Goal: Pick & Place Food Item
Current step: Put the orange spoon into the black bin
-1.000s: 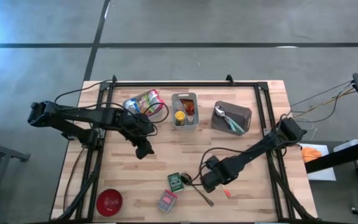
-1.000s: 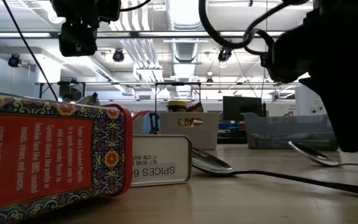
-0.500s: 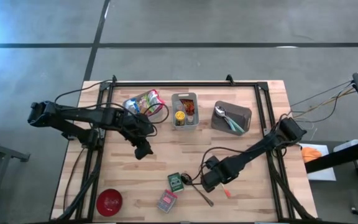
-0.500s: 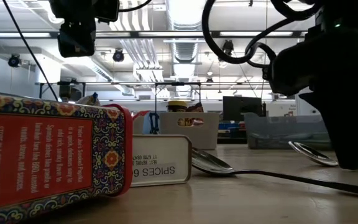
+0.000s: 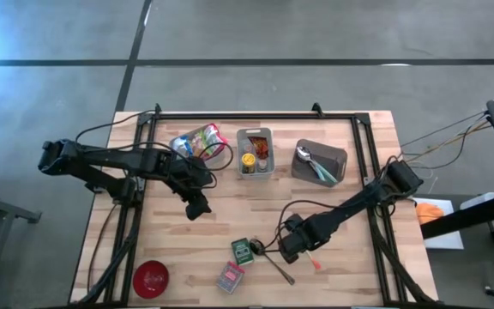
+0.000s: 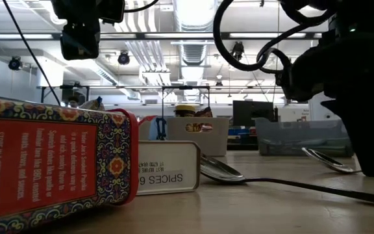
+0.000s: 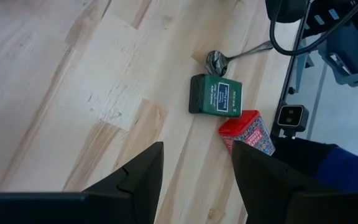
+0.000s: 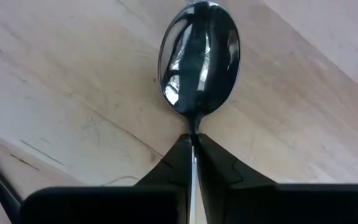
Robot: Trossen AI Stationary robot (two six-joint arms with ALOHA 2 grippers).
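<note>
Your red tin [image 5: 230, 276] and green spice tin [image 5: 243, 251] lie at the near edge | your right gripper [image 8: 193, 163] is clamped on the spoon [image 8: 197, 59] neck, low, right of the green tin | your left gripper [image 7: 194, 177] hovers mid-table, fingers apart, holding nothing | bins [image 5: 255, 153] stand far.

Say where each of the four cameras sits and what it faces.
High: overhead, facing down on table, both arms.
Low: at tabletop height, facing across past the red tin; arms overhead.
Left wrist: above the green tin, own fingers open.
Right wrist: right gripper shut on spoon.
Shared: high and left wrist both show the tins.
</note>
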